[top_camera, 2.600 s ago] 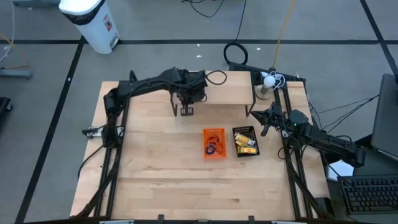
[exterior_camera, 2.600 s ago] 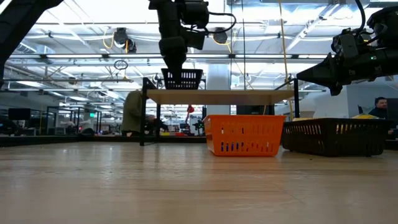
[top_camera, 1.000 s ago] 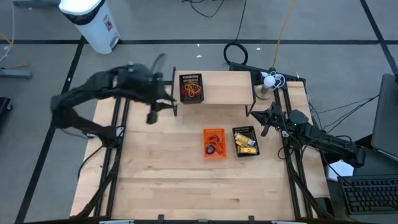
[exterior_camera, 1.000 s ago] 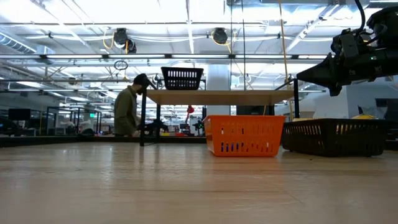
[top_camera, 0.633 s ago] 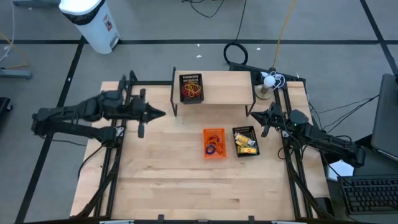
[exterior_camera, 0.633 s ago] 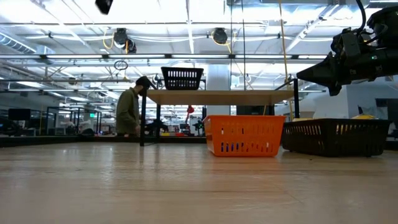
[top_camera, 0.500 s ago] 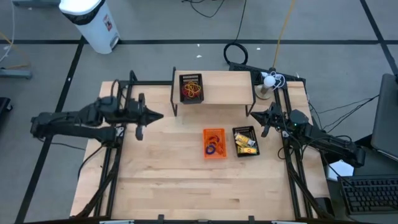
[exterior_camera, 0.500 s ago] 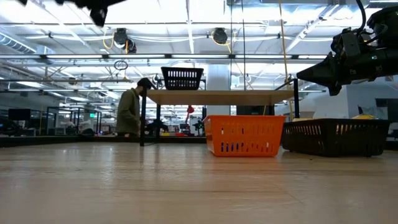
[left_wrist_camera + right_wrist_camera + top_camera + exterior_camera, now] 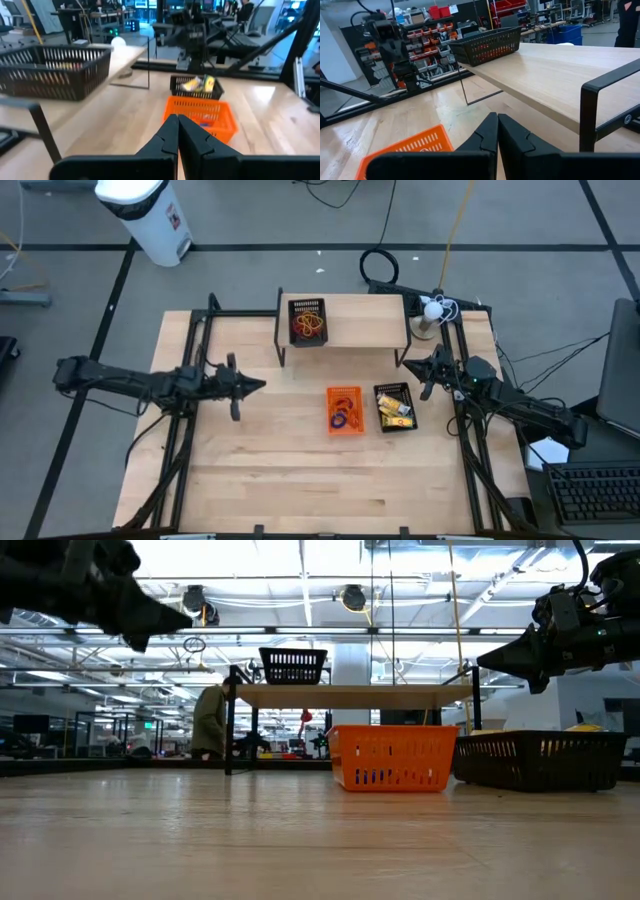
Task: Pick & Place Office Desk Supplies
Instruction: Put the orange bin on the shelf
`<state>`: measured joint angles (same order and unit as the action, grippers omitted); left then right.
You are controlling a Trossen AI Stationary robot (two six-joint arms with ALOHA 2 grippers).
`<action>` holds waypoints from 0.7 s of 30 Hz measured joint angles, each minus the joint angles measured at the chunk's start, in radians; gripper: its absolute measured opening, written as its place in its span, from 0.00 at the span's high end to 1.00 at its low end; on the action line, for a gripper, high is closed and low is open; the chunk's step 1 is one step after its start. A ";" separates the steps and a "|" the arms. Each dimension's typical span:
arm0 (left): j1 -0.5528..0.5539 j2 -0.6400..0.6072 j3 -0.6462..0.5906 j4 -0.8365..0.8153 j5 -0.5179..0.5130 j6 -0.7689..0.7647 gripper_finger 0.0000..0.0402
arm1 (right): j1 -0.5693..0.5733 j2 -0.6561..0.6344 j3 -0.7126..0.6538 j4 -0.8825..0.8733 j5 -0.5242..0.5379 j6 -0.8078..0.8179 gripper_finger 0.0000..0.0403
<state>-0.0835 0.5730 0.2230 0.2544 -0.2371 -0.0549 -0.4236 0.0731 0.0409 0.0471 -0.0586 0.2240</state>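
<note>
On the raised shelf (image 9: 345, 320) at the table's far edge sits a black basket (image 9: 306, 322) holding red and orange rubber-band loops (image 9: 307, 326); in the low view the same basket (image 9: 292, 666) stands on the shelf top. Below the shelf, on the wooden table (image 9: 300, 470), an orange basket (image 9: 344, 411) holds small purple and blue rings (image 9: 341, 418), and just beside it on its right a second black basket (image 9: 394, 408) holds yellow packets (image 9: 396, 409). The two lower baskets stand near each other but apart.

Left of these, the left gripper (image 9: 259, 385) hangs over the left part of the table, its arm stretched in from the left edge and its tip pointing toward the baskets. Its fingers (image 9: 170, 137) are pressed together with nothing between them. The right gripper (image 9: 407, 362) waits over the table's right side, near the shelf's right leg, and its fingers (image 9: 490, 135) are likewise closed and empty.

Beyond the table, a person (image 9: 212, 722) stands in the room, seen in the low view.
</note>
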 joint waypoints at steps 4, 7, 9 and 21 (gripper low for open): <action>0.001 0.000 -0.072 0.078 0.000 0.013 1.00 | 0.000 0.000 0.000 0.002 0.000 0.000 1.00; 0.018 0.000 -0.137 0.174 0.013 0.026 1.00 | 0.000 0.000 0.000 0.010 0.000 0.000 1.00; 0.040 0.001 -0.190 0.265 0.058 0.026 1.00 | 0.000 0.000 0.000 0.025 -0.001 0.000 1.00; 0.166 -0.018 -0.208 0.240 0.132 -0.023 1.00 | 0.002 0.015 0.000 0.063 -0.104 0.061 1.00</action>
<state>0.0825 0.5551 0.0147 0.4947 -0.1052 -0.0780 -0.4216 0.0882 0.0412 0.1096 -0.1622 0.2845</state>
